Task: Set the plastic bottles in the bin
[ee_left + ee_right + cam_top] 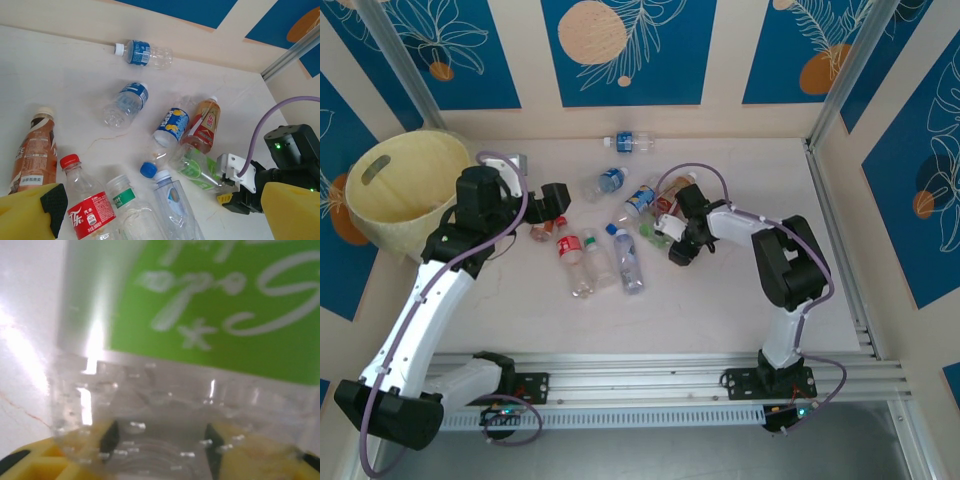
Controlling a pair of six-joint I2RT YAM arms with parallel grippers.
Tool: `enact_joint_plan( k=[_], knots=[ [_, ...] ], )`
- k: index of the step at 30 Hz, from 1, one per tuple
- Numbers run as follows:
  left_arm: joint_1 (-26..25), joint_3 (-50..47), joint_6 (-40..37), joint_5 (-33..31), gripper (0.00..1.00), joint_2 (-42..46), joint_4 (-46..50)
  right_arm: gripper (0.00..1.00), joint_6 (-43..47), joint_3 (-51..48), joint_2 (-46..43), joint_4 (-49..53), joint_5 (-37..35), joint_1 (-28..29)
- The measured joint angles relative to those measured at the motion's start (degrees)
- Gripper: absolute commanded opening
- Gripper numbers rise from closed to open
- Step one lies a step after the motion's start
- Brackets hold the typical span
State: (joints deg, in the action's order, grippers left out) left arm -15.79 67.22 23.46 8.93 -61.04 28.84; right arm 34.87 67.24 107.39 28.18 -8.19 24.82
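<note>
Several plastic bottles (620, 255) lie scattered on the white table between my arms. My right gripper (672, 240) (160, 450) is closing on the clear base of a green-labelled bottle (210, 305) (200, 170) that lies on its side. Its yellow fingers (250, 445) are on both sides of that base. My left gripper (558, 203) (162, 200) hangs open above a red-labelled bottle (87, 210) and a blue-capped clear one (172, 197), holding nothing. The pale-yellow bin (410, 215) stands at the far left, behind my left arm.
One bottle (630, 143) lies apart by the back wall. A brown coffee bottle (32, 155) lies left of the pile. Blue-labelled (127, 100) and orange-red (205, 125) bottles lie further back. An aluminium rail (840, 250) edges the table's right side.
</note>
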Motion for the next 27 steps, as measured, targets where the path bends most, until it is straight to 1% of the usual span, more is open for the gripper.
enact_joint_plan(
  k=[2, 5, 7, 13, 19, 23, 27],
  knots=[
    [0.0, 0.0, 0.0, 0.0, 1.0, -0.3, 0.0, 0.34, 0.6, -1.2, -0.8, -1.0, 0.0, 0.3],
    [0.0, 0.0, 0.0, 0.0, 1.0, -0.8, 0.1, 0.12, 1.3, -2.8, -2.2, -2.1, -0.5, 0.7],
    [0.0, 0.0, 0.0, 0.0, 1.0, -1.0, 0.1, 0.07, 1.6, -3.8, -3.4, -2.8, -0.9, 1.0],
    [0.0, -0.6, 0.0, 0.0, 1.0, -1.1, 0.1, 0.0, 1.6, -6.0, -6.7, -3.7, -0.9, 1.0],
    [0.0, -1.6, 0.1, 0.8, 1.0, -1.1, -0.2, 0.0, -0.9, -9.1, -11.6, -5.8, 0.1, 1.1],
    [0.0, -2.9, 0.8, 2.6, 1.0, -2.1, -1.8, 0.0, -4.9, -12.5, -15.1, -9.0, 0.4, 1.4],
    [0.0, -4.7, 3.1, 5.7, 1.0, -3.7, -5.0, 0.0, -12.6, -13.2, -18.2, -9.6, 0.3, 2.0]
  ],
)
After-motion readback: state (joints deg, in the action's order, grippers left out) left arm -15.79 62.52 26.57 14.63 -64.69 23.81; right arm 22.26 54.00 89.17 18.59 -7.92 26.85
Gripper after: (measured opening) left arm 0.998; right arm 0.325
